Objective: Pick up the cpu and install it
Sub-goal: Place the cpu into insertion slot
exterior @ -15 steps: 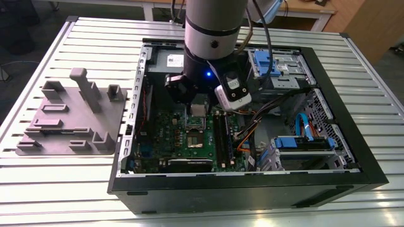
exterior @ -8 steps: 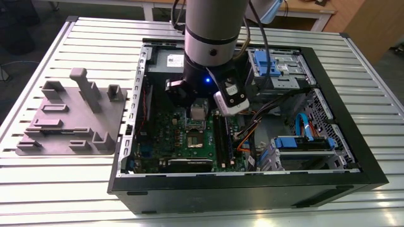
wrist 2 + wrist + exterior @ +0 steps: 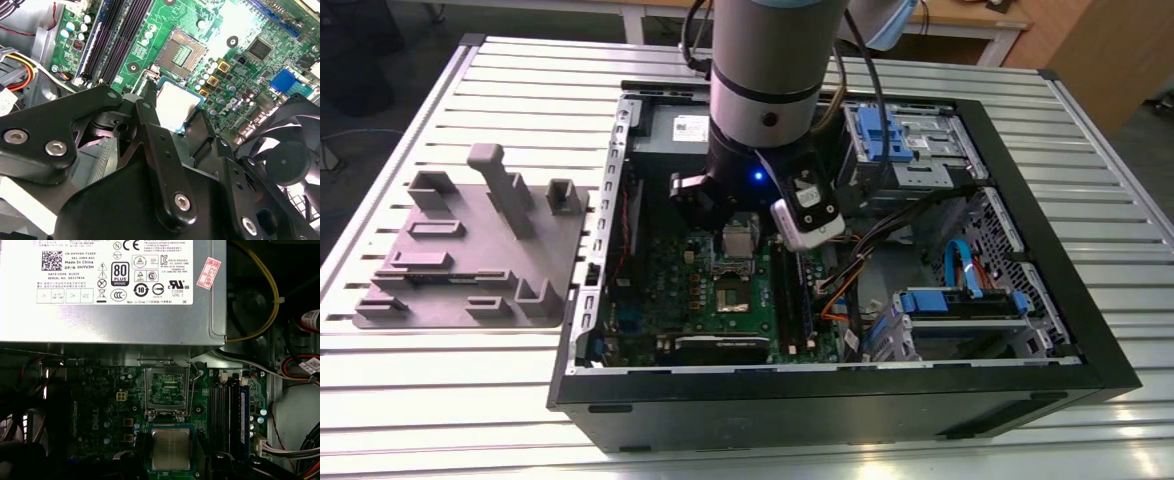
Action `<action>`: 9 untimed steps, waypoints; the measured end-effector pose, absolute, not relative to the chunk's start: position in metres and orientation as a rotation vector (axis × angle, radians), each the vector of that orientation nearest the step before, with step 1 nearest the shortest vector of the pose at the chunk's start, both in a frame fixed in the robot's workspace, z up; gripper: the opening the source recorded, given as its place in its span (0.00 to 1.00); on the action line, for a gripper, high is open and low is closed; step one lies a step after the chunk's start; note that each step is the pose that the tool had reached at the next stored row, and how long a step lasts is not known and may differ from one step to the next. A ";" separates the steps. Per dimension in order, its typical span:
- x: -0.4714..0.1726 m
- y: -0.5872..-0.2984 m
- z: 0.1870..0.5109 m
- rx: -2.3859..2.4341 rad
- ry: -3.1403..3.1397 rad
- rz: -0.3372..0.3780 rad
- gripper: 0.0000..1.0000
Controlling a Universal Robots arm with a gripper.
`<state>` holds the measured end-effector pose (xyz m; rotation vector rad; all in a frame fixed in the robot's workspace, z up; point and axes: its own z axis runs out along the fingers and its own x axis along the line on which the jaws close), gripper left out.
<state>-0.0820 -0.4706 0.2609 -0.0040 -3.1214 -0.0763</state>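
Note:
The cpu point(image 3: 171, 449) is a small square chip with a silvery top and a pale rim. My gripper point(image 3: 171, 454) is shut on it, one dark finger point(image 3: 148, 100) on each side. It hangs over the green motherboard point(image 3: 754, 315) inside the open computer case, just beside the open socket point(image 3: 167, 387) and not over it. In the second wrist view the cpu point(image 3: 176, 104) is level between the fingers, with the bare socket point(image 3: 183, 51) beyond it. In the exterior view the gripper point(image 3: 734, 228) is low in the case, with the cpu point(image 3: 738, 240) under it.
A big grey box with a white label point(image 3: 110, 290) stands close behind the socket. Memory slots point(image 3: 225, 405) run along one side of it, and a black fan point(image 3: 292, 157) sits on the other. Cables point(image 3: 847, 285) and blue drive cages point(image 3: 901, 140) fill the case's right. A grey fixture point(image 3: 467, 250) lies outside on the left.

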 end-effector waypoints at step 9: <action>-0.082 -0.471 0.256 -0.004 -3.121 -0.076 0.47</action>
